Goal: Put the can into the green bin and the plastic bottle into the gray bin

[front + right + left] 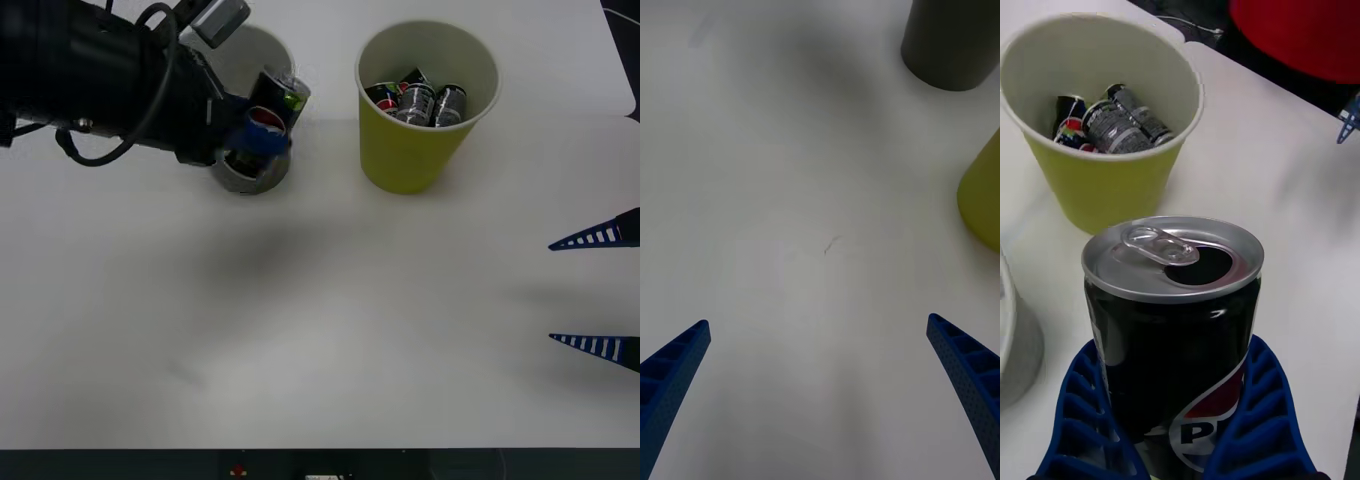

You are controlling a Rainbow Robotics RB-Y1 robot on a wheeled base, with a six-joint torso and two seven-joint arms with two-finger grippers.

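The left pincer (262,135) grips the small black drink can (1174,330) with a silver top and open pull tab, its blue ribbed fingers (1259,420) wrapped around the can's lower body. In the front view the held can sits over the large gray cup-shaped bin (252,172), at about 9 o'clock from the large yellow-green cup-shaped bin (410,150), which holds several other dark cans (418,101). The right pincer (598,290) hovers at 3 o'clock above the white surface (330,330), fingers spread and holding nothing.
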